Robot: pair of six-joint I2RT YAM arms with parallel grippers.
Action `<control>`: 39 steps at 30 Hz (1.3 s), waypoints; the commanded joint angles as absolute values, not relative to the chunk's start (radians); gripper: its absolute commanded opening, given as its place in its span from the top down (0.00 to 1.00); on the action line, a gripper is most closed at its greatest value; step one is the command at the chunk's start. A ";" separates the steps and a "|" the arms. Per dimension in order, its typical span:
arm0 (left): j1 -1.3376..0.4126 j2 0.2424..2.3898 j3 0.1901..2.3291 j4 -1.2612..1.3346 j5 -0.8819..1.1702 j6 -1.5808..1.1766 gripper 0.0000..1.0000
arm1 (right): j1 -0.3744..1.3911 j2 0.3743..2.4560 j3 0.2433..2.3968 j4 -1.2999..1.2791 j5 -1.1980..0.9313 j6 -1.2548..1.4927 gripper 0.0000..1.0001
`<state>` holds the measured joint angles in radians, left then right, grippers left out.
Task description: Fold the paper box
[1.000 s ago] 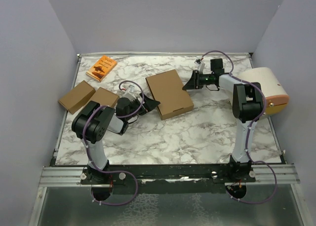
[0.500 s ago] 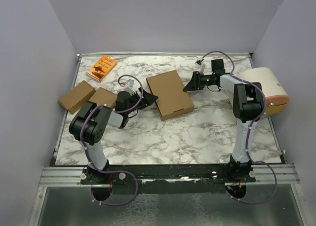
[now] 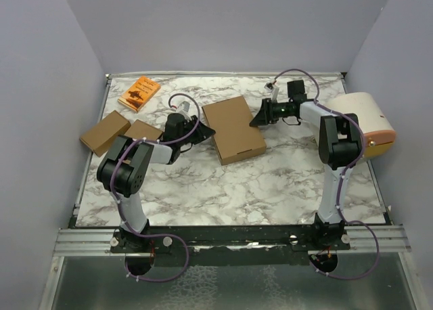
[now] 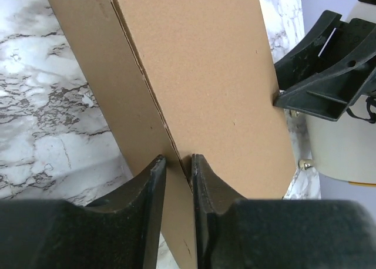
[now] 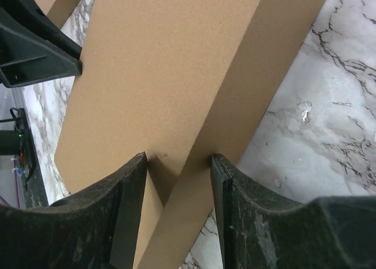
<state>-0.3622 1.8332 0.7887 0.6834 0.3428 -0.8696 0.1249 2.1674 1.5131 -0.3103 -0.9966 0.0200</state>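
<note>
- Brown cardboard sits between the fingers of my left gripper, which are pinched nearly together on the left edge of the paper box.
- My right gripper stands wider. The box's right edge fills its gap, with both fingers against it.
- The box lies flat, mid-table toward the far side.
- White, grey-veined marble table underneath.
- Two smaller cardboard boxes and an orange book lie left.
- Plain lilac walls close three sides.
</note>
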 commanded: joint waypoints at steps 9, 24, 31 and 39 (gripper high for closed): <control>-0.379 1.872 0.824 0.731 0.424 -0.907 0.81 | 0.196 1.921 1.522 -0.357 -0.975 -0.012 0.53; -0.337 1.886 0.844 0.600 0.406 -0.827 0.75 | 0.555 1.853 1.555 -0.420 -0.848 -0.114 0.53; -0.241 1.775 0.718 0.601 0.411 -0.811 0.72 | 0.600 1.883 1.639 -0.448 -1.029 -0.134 0.52; -0.195 1.579 0.653 0.573 0.419 -0.754 0.69 | 0.573 1.729 1.646 -0.486 -1.208 -0.258 0.49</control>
<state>-0.1928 1.6714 0.6525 0.5766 0.3943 -0.8085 0.5953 1.8534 1.6299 -0.4530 -1.0691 -0.1699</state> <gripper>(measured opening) 0.305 0.508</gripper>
